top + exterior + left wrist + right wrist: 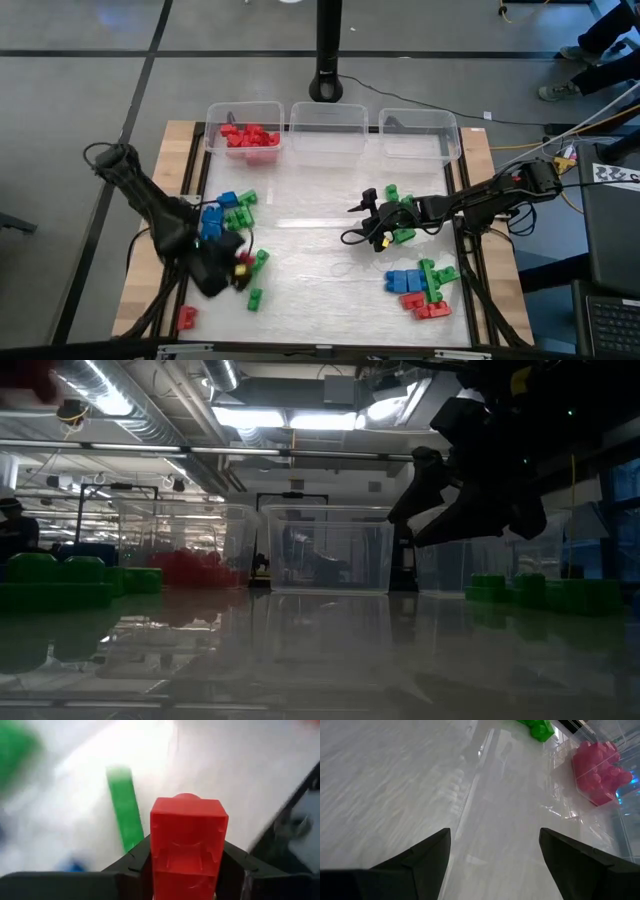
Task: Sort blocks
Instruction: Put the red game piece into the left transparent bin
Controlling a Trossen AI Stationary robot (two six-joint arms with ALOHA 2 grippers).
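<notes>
From above, the left gripper (225, 268) sits well in front of the bin of red blocks (243, 127), among scattered green and blue blocks (228, 210); the right gripper (368, 222) waits mid-table. At table level, that bin (185, 545) shows its red heap. The left wrist view shows the fingers (131, 865) pinching a red block (187, 840). The right wrist view shows jaws spread, empty. Pick done, I judge; next, carry it to that bin.

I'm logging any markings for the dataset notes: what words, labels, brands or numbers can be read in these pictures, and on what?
None can be read.
A white label on the dark equipment right of the table carries dark writing, too small to read.
The red block in the left gripper shows no lettering.
</notes>
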